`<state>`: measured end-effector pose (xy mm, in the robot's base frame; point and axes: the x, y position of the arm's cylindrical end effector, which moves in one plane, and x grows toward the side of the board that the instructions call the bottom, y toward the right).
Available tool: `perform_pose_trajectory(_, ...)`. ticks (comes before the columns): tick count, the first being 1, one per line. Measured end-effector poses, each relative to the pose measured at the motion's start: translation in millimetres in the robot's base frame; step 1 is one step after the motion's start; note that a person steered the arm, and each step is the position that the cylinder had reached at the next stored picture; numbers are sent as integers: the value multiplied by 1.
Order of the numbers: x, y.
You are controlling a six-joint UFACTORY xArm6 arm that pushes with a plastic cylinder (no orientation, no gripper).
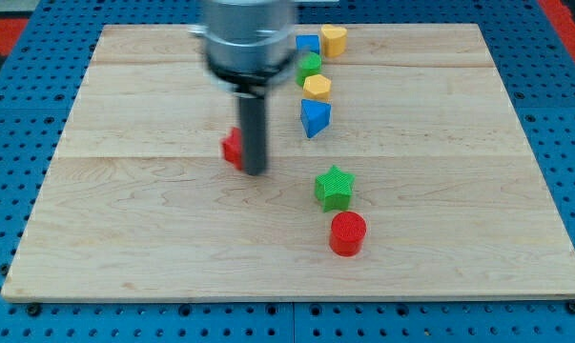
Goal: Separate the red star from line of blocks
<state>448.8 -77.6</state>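
My tip (255, 171), the lower end of the straight dark rod, rests on the pale wooden desk (125, 238) a little above its middle. There is no hand on this arm, so nothing is clenched or released; the rod only pushes. Touching the rod at its 9 o'clock is a small red plastic block (232, 147), half hidden behind it. Its shape cannot be made out for sure, but by colour I take it for the red star.

Out at 2 o'clock from my tip runs the line of blocks: a blue block (308, 43) and a yellow block (334, 40) at the view's top, then a green block (310, 67), a yellow hexagonal block (317, 88) and a blue triangular block (315, 117). At 4 o'clock, further down, sit a green star (334, 188) and a red cylinder (347, 234).

By my judgement the task is largely done: the red block lies well apart from the line, towards the view's left, with bare desk between. What may be left is to draw the rod away without dragging it back.

No brand, label or writing can be read anywhere
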Motion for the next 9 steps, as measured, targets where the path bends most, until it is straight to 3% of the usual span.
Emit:
perform_pose_trajectory(1,-70,-95)
perform_pose_trajectory(2,-85,-50)
perform_pose_trajectory(3,-53,-63)
perform_pose_trajectory(4,-53,27)
perform_pose_trajectory(5,-109,1)
perform_pose_trajectory(6,-120,-68)
perform_pose_trajectory(7,-95,-31)
perform_pose_trajectory(8,-60,-96)
perform_pose_trajectory(9,-138,-125)
